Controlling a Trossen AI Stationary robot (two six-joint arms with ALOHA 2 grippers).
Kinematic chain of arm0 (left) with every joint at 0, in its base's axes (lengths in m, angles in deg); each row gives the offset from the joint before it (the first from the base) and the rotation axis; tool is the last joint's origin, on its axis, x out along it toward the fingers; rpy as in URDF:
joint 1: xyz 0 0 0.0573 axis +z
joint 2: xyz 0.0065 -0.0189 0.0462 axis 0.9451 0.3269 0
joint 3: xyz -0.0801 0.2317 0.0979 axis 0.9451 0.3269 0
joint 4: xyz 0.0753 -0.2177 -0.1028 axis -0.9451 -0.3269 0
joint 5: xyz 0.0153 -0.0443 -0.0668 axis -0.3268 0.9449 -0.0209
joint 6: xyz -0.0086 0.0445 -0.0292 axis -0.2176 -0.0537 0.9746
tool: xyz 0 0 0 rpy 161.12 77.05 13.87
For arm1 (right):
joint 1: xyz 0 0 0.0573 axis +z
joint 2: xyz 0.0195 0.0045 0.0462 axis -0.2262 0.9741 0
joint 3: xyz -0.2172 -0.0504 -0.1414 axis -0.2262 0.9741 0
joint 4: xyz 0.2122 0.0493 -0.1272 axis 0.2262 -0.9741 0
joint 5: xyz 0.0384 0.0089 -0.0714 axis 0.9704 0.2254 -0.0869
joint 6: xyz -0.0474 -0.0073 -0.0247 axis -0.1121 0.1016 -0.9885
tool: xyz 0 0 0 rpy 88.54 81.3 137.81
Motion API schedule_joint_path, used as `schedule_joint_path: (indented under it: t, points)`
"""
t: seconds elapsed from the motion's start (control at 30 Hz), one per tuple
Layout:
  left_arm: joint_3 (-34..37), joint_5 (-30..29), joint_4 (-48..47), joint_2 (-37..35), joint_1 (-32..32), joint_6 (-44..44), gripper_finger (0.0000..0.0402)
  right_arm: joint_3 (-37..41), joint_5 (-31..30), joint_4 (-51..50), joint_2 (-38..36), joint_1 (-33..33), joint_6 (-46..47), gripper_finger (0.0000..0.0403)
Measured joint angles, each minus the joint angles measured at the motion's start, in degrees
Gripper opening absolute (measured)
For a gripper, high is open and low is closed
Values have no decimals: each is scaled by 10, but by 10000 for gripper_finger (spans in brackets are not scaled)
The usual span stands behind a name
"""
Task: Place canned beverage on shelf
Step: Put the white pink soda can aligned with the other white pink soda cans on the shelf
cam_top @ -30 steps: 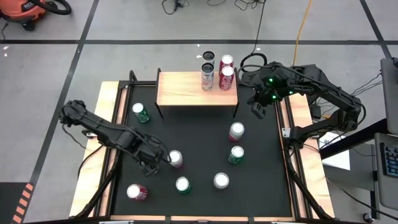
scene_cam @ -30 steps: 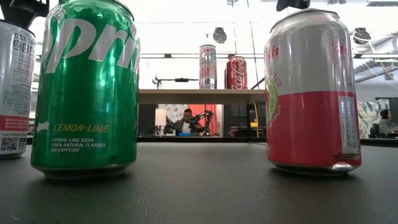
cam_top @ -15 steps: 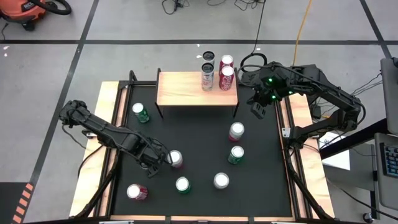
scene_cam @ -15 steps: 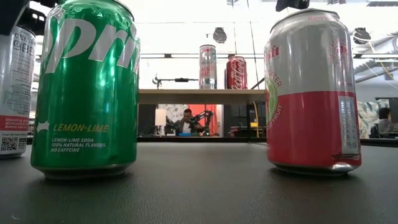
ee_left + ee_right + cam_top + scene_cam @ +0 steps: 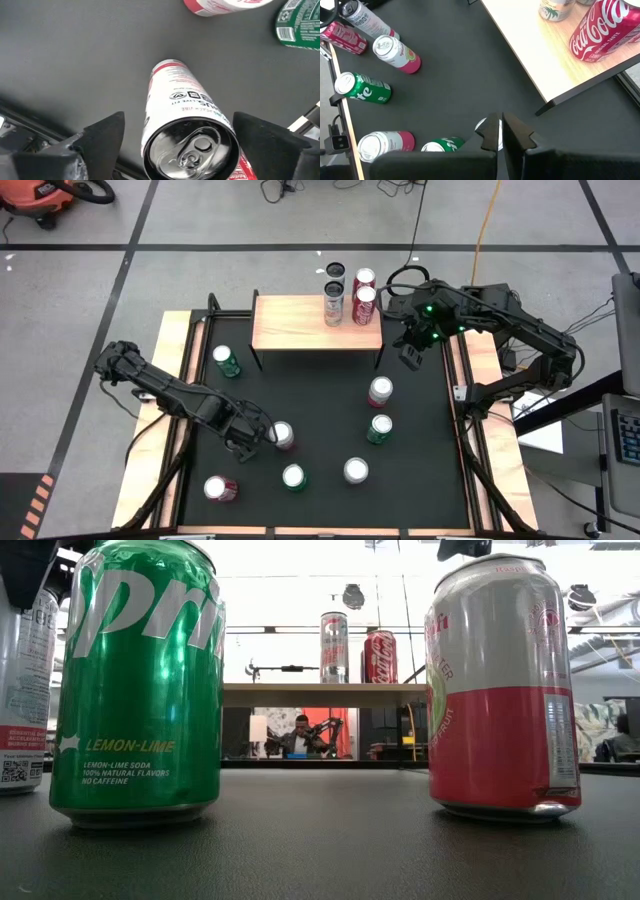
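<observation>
We log the left gripper point(image 5: 262, 438) low over the black table point(image 5: 320, 395), fingers spread wide on either side of a slim white-and-red can point(image 5: 186, 131). In the left wrist view the can stands upright between the fingers with a gap on each side, so nothing is held yet. We judge this to be the grasp step: the next move calls for closing squarely on the can body, then lifting it clear of its neighbours and carrying it to the shelf point(image 5: 300, 325), which lies well beyond this gripper at the far edge of the table.

The right gripper point(image 5: 410, 356) hangs just beside the shelf's near corner, fingers pressed together, empty.

Count across the views:
- On the table: eight cans. Three green (one far off near the shelf's leg, one just past the target can, one across by the right side), and five white, pink or red ones, the target included.
- On the shelf top: four cans, two tall ones point(image 5: 333, 305), two red colas point(image 5: 364, 306).
- At the shelf's back: two of these four, behind the other two.
</observation>
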Motion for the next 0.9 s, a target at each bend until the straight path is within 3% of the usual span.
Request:
schedule_joint_path:
  t: [0.43, 0.9]
  points:
    - [9, 4, 3, 0, 0, -7, 343, 0, 0, -1, -1, 0, 0, 0]
    - [36, 50, 16, 0, 0, -17, 337, 0, 0, -1, -1, 0, 0, 0]
